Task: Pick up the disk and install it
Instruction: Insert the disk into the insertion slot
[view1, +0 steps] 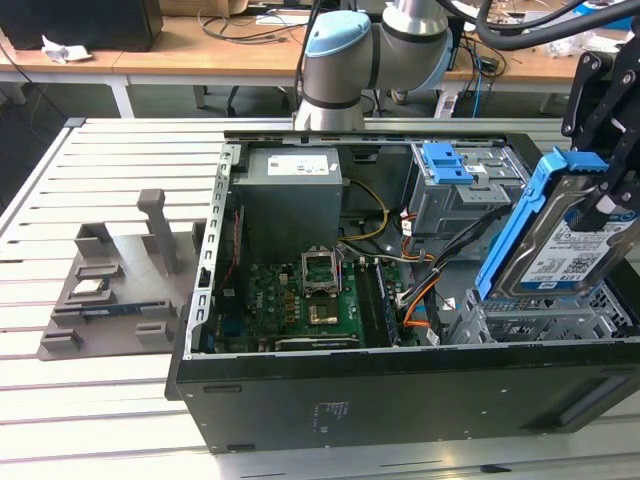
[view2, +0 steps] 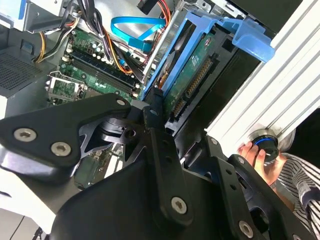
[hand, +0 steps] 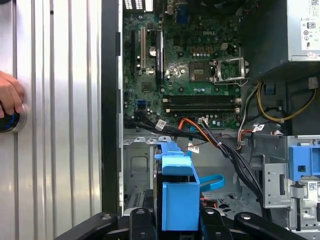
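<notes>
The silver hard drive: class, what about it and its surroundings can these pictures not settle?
Exterior view: the silver metal hard drive in its blue plastic bracket has its lower edge behind the grey metal drive cage; contact unclear.
Exterior view: the black gripper is cut by the exterior view's right edge.
First wrist view: a person's hand is cut by the edge.

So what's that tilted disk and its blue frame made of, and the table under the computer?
The disk looks like bare metal: silver with a dull sheen, under a paper-like label. Its blue frame looks like moulded plastic: even matte colour, rounded edges. The table seems to be pale metal, perhaps aluminium: long grooved slats that catch the light.
</notes>
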